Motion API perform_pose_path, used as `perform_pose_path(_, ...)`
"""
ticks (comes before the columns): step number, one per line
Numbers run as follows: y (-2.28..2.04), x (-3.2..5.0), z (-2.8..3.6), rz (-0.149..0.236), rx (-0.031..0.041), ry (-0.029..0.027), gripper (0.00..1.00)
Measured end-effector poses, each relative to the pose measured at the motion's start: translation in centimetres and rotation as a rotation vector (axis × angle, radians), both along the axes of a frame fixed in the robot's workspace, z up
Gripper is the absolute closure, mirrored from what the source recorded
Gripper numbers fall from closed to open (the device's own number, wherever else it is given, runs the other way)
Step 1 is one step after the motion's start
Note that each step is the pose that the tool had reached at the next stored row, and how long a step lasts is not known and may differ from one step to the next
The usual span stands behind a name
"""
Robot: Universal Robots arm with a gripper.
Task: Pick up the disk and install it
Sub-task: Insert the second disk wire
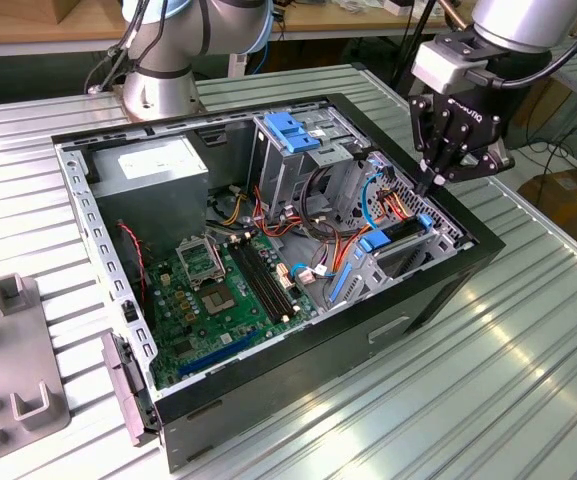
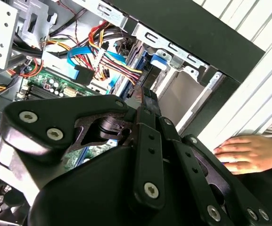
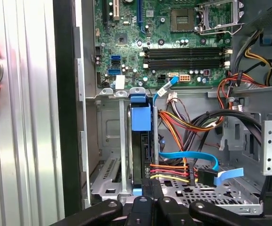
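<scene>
You see the desk (image 1: pixel 528 330) carrying the open computer case (image 1: pixel 298 390), motherboard (image 1: pixel 218 290) exposed. In the exterior view the tool (image 1: pixel 430 183) hangs over the drive bay at the case's right end, fingers pressed together, holding nothing. The disk (image 3: pixel 141 155) stands on edge in that bay, blue rails showing. A hand (image 2: pixel 249 153) rests on the desk beside the case

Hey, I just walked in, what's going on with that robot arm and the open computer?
The arm's gripper is lowered over the drive bay at the exterior view's right end of an open computer case, which lies on a ribbed metal table. In the first wrist view, the disk, with its blue rails, stands on edge in that bay, just beyond the fingertips. A person's hand rests on the table beside the case.
</scene>
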State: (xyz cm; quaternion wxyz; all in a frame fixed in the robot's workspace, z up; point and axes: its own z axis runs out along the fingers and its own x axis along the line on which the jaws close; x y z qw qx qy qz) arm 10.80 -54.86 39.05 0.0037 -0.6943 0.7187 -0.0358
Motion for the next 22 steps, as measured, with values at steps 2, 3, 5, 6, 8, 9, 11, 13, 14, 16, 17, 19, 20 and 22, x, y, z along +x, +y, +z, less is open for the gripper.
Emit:
perform_pose_path(2, 0.39, -0.29, -0.01, 0.0, 0.0002, 0.0001, 0.9)
perform_pose_path(3, 0.59, -0.37, 0.0, 0.0, 0.0001, 0.0003, 0.9)
perform_pose_path(5, 1.22, -0.53, -0.01, 0.0, 0.0003, 0.0006, 0.9)
perform_pose_path(6, 1.79, -0.69, -0.01, 0.0, 0.0002, 0.0007, 0.9)
perform_pose_path(8, 3.3, -0.86, -0.01, 0.0, 0.0, 0.0011, 0.9)
perform_pose_path(9, 3.84, -0.89, -0.04, 0.0, 0.0003, 0.0012, 0.9)
perform_pose_path(11, 4.02, -0.98, -0.05, 0.0, 0.0, 0.0012, 0.9)
perform_pose_path(13, 4.02, -1.01, -0.04, 0.0, -0.0002, 0.0012, 0.9)
perform_pose_path(14, 4.02, -1.02, -0.04, 0.0, -0.0003, 0.0012, 0.9)
perform_pose_path(16, 4.02, -1.02, -0.04, 0.0, -0.0002, 0.0012, 0.9)
perform_pose_path(17, 4.03, -1.02, -0.04, 0.0, -0.0015, 0.0012, 0.9)
perform_pose_path(19, 4.1, -1.02, 0.2, 0.0, -0.0126, 0.0013, 0.9)
perform_pose_path(20, 4.16, -1.02, 0.37, 0.0, -0.0184, 0.0012, 0.9)
perform_pose_path(22, 4.33, -1.02, 0.76, 0.0, -0.0274, 0.0012, 0.9)
